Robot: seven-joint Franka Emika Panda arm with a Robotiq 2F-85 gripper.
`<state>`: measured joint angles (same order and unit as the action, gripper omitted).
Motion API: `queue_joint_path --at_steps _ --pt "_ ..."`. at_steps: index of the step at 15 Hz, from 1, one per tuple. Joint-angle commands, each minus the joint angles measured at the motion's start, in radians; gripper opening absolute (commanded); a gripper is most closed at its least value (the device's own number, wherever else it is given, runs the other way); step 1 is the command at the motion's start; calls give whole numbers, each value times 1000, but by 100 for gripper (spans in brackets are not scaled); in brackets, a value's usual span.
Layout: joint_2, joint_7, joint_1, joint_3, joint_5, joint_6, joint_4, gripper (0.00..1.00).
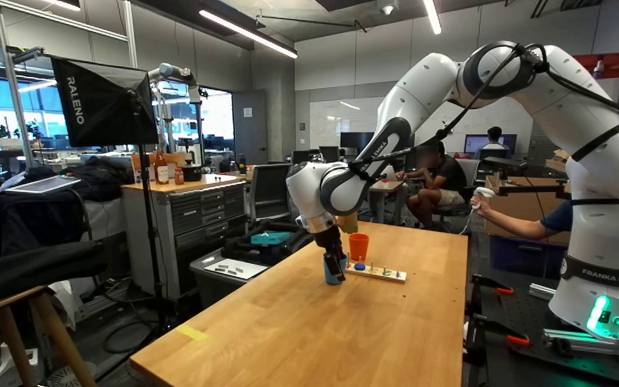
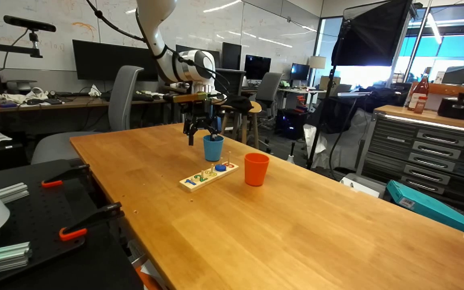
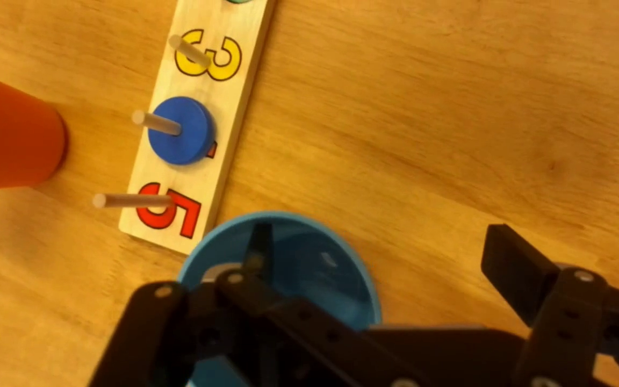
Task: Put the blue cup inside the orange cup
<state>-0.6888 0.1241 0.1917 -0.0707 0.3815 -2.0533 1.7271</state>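
Note:
The blue cup (image 2: 213,151) stands upright on the table; it also shows in an exterior view (image 1: 332,280) and in the wrist view (image 3: 325,274). The orange cup (image 2: 256,171) stands upright and apart from it; it also shows in an exterior view (image 1: 359,247) and at the left edge of the wrist view (image 3: 8,134). My gripper (image 3: 379,231) is open. One finger reaches into the blue cup's mouth and the other is outside, with the cup's wall between them. The gripper also shows in both exterior views (image 2: 202,140) (image 1: 336,269). It partly hides the blue cup in the wrist view.
A wooden number strip (image 2: 206,178) with upright pegs and a blue disc (image 2: 220,167) lies between the cups, close to both. The wooden table (image 2: 296,225) has a yellow tape mark (image 1: 192,332) near one corner. Clamps (image 2: 73,233) sit along the robot-side edge.

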Motion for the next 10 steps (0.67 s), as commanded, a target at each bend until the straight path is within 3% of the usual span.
queue_joint_path --at_steps 1,3,10 --pt "-38 -19 22 15 -19 20 -60 73" --pt "-39 -21 21 14 -24 21 -67 71" --pt "-34 -24 15 22 -20 16 -85 16"
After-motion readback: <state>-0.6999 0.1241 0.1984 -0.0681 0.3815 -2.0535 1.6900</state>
